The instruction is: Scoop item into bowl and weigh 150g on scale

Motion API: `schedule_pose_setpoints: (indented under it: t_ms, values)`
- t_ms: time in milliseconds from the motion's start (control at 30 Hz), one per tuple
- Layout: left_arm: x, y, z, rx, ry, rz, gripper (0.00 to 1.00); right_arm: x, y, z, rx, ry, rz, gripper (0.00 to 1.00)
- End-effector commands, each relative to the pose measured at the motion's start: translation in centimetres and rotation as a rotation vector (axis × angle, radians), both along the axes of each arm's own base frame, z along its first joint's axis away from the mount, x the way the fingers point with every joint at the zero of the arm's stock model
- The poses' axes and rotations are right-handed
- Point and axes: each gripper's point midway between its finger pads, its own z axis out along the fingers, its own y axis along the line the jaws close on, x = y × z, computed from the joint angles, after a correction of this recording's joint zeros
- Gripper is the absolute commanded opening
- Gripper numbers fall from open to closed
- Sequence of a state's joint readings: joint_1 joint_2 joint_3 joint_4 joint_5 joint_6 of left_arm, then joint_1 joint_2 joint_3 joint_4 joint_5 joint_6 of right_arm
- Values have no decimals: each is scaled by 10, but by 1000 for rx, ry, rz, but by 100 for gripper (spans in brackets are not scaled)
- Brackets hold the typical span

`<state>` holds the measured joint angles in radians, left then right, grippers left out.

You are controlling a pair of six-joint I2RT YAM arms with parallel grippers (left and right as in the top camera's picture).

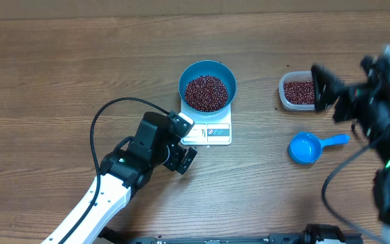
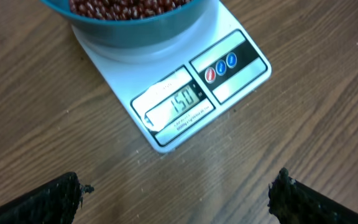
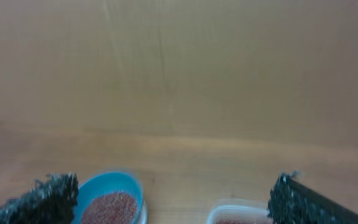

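Observation:
The bright blue bowl (image 1: 229,81) stands on the white scale (image 1: 213,133) and holds a heap of dark red-brown beans (image 1: 206,93). In the left wrist view the scale (image 2: 229,84) shows 150 on its display, with the bowl (image 2: 135,32) and the beans (image 2: 123,5) at the top edge. My left gripper (image 1: 189,141) hovers open just in front of the scale's display edge, with only bare wood between its fingertips (image 2: 61,196). Raised at the right, my right gripper (image 1: 323,91) stands open and holds nothing. Its view looks down on the bowl (image 3: 89,191) from afar.
A clear plastic tub (image 1: 284,100) with more beans stands right of the scale, partly under the right gripper. A small blue handled scoop (image 1: 307,148) lies on the wooden table in front of the tub. The left arm's black cable (image 1: 107,115) loops over the table at the left.

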<state>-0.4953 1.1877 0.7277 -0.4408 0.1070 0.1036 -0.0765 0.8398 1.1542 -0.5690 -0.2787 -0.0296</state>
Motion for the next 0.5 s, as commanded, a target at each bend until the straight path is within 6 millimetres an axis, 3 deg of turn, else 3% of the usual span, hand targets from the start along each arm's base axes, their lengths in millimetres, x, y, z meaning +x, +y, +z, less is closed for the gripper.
schedule_pose_setpoints:
  t_ms: [0, 300, 467]
  values:
    - [2, 2, 0, -6, 7, 25, 100, -12, -5, -35, -12, -60, -45, 100]
    - [2, 2, 0, -6, 7, 25, 99, -52, -5, -110, -20, -266, -70, 100]
    - [2, 2, 0, -6, 7, 25, 100, -57, -4, -133, -20, -291, -69, 100]
